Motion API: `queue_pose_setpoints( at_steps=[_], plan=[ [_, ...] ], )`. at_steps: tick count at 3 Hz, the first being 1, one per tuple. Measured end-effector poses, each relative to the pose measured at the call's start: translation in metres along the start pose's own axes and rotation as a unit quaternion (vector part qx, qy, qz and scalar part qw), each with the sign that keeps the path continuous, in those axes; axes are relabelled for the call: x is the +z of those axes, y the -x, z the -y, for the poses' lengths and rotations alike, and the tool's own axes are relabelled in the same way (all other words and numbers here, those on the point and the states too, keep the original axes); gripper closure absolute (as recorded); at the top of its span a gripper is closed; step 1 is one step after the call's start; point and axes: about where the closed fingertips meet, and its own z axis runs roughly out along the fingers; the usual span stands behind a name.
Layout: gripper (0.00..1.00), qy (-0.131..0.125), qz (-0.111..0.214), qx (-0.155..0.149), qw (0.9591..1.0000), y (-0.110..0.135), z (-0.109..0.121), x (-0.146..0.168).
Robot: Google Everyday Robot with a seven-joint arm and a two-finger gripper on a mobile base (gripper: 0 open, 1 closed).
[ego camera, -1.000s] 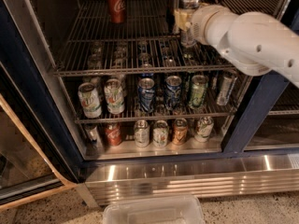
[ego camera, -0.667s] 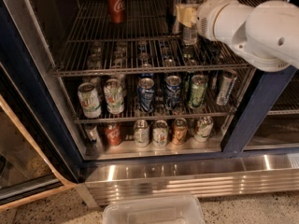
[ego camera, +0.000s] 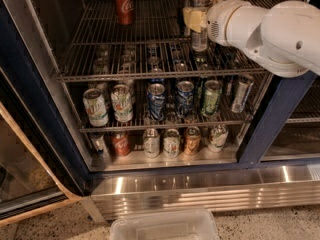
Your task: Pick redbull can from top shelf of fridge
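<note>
Wire racks fill the open fridge (ego camera: 264, 121), whose dark navy frame and ribbed steel base panel sit well below the gripper (ego camera: 194, 19). We see the gripper up at the right part of the top shelf (ego camera: 145, 46), at the end of a bulky white arm (ego camera: 272, 29) that reaches in from the right. Its tan pad lies across the middle of the redbull can (ego camera: 199, 40), which stands upright on that shelf. The can's shiny lid shows just above the gripper and its silver lower body just below. The gripper is clamped on the can. Well to the gripper's left, on the same shelf, a red Coca-Cola can (ego camera: 123, 4) stands upright and apart. Below the gripper, two lower racks (ego camera: 165, 119) are crowded with upright cans. Far beneath, on the floor before the base panel, lies a clear plastic bin (ego camera: 165, 226).
</note>
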Motion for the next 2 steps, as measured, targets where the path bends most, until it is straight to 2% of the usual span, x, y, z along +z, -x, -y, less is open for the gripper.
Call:
queue_pose_setpoints(
  at_steps=[1,2],
  plan=[
    [1.00,0.008,0.006,0.003,0.9999,0.005,-0.017,-0.011],
    [1.00,0.028,0.022,0.013,0.9993,0.019,-0.052,-0.036]
  ],
)
